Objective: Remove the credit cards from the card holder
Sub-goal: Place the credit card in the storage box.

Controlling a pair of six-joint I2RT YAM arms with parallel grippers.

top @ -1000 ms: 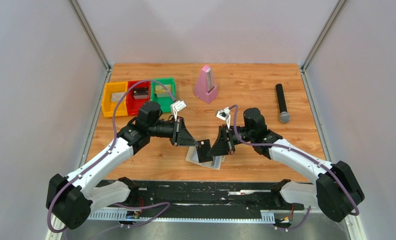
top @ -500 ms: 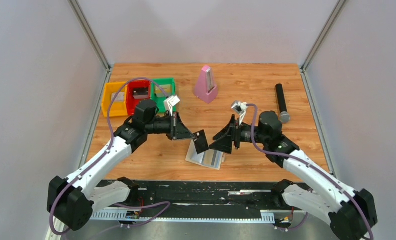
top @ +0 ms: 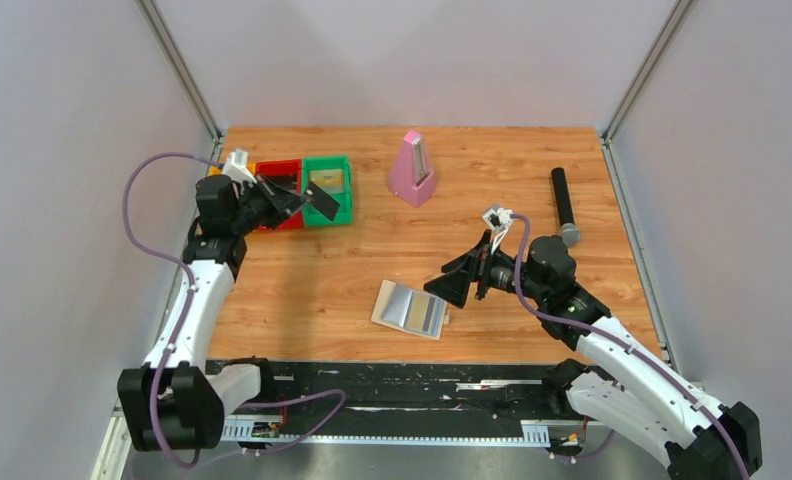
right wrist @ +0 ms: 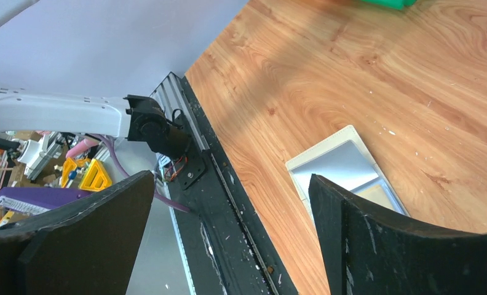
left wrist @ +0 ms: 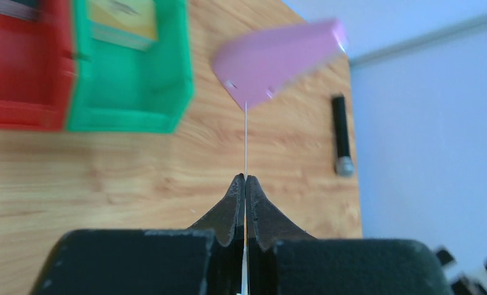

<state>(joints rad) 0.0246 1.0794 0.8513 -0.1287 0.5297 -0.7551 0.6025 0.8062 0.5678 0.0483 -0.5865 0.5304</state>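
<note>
**Clerk:** Item one, the dark credit card (top: 322,201). Where is it, and who has it?

**Me:** It's in my left pincer (left wrist: 246,184), tips pressed together on its faces. I'm holding it in the air by the green bin (top: 327,159), well apart from the card holder (top: 395,300).

**Clerk:** Handling?

**Me:** Edge-on it's a hairline. I'd call it thin, stiff, very light and probably slick. I'd grip it flat across both faces, close to one edge.

**Clerk:** Item two, the yellow-gold card (top: 424,315).

**Me:** It's in the holder, which lies open on the bench (top: 532,170), in the panel nearer my right arm. My right pincer (top: 448,287) is spread wide with nothing in it, just beside that end.

**Clerk:** Handling?

**Me:** It looks to sit flush, so there's little to catch from above. I'd slide it out by an exposed edge, then pinch its faces. The holder looks light and soft, so it would likely drag along unless pinned.
</note>
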